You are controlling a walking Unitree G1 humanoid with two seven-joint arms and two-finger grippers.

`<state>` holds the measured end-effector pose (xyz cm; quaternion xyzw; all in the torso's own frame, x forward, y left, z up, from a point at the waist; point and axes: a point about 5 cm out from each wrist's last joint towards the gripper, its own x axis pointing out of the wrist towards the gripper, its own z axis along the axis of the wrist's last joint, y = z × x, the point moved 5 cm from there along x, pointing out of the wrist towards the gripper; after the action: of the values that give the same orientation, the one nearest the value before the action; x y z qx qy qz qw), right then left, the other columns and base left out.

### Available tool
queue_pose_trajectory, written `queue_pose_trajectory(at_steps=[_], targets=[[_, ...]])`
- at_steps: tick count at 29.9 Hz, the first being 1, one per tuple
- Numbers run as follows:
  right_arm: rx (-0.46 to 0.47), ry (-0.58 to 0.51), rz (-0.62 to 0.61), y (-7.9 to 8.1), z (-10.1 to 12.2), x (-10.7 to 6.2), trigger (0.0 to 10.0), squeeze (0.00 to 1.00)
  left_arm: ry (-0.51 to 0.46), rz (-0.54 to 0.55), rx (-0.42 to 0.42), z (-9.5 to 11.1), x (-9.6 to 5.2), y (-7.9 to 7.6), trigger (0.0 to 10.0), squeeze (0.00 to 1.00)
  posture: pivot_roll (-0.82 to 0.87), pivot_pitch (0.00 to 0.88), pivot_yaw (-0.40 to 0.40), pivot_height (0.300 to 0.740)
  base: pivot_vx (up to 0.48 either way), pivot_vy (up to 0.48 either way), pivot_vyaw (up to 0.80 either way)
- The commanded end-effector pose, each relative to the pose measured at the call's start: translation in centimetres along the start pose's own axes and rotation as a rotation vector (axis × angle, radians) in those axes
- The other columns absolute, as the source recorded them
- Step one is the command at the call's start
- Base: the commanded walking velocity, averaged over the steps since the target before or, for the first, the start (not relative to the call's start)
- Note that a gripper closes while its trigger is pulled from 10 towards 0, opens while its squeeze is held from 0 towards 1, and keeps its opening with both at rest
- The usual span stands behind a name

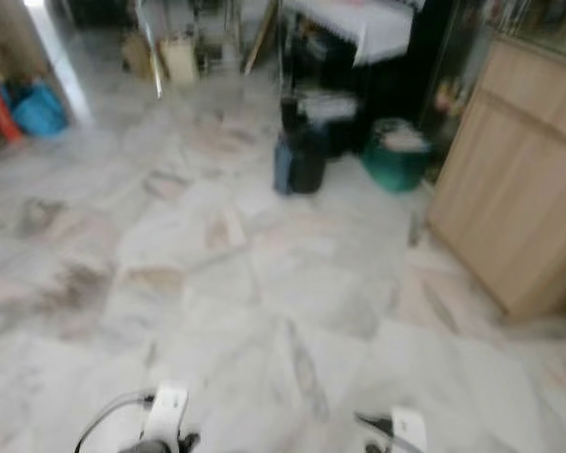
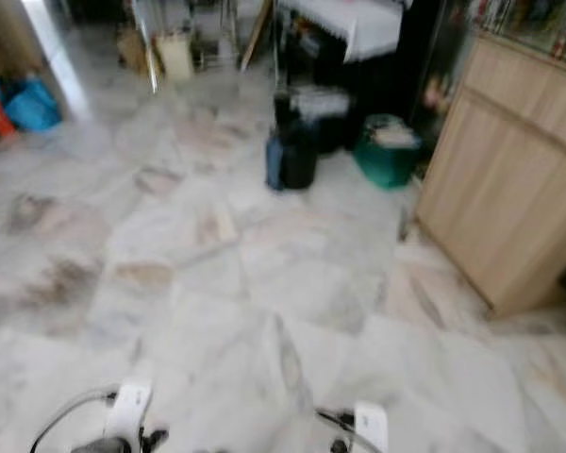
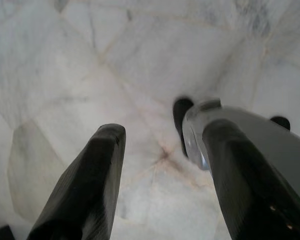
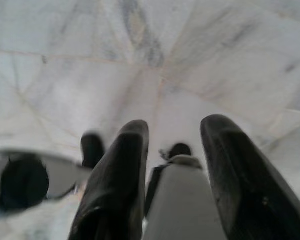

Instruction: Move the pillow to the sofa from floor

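Black fingers of left gripper (image 3: 162,170) spread apart, nothing btwn them, pointing down at marble floor (image 1: 264,283). Right gripper (image 4: 175,175) likewise parted, empty, over same tiles. Both arms low at bottom of blurred head views. Further out: dark bags (image 1: 302,156) and green basket (image 1: 396,156) near wooden cabinet (image 1: 509,179) on right; blue bag (image 1: 38,109) far left. Pillow's location can't be told.

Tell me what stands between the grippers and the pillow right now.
That cannot be judged: no pillow or sofa can be made out in these blurred pictures. Both the left gripper and the right gripper hang open over bare marble floor. Ahead lie a dark bag, a green basket and a wooden cabinet.
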<state>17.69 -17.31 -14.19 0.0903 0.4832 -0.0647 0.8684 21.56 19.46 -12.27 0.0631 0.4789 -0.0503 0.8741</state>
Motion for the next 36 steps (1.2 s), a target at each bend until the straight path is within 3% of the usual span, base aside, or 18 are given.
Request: queue_pose_trajectory(at_steps=[1, 5, 36], targets=[[-0.015, -0.015, 0.008, 0.68, 0.37, 0.09, 10.0, 0.0, -0.005, 0.01, 0.023, 0.52, 0.01, 0.44, 10.0, 0.0, 0.03, 0.0, -0.003, 0.74, -0.285, 0.0, 0.0], [-0.023, -0.023, 0.008, 0.69, 0.5, 0.09, 10.0, 0.0, -0.004, 0.01, 0.023, 0.53, 0.01, 0.44, 10.0, 0.0, 0.03, 0.0, -0.003, 0.74, -0.285, 0.0, 0.0], [-0.066, -0.01, 0.042, 1.09, 0.44, 0.11, 10.0, 0.0, -0.005, 0.012, 0.021, 0.58, 0.0, 0.56, 10.0, 0.0, 0.04, 0.0, -0.003, 0.74, -0.283, 0.0, 0.8]])
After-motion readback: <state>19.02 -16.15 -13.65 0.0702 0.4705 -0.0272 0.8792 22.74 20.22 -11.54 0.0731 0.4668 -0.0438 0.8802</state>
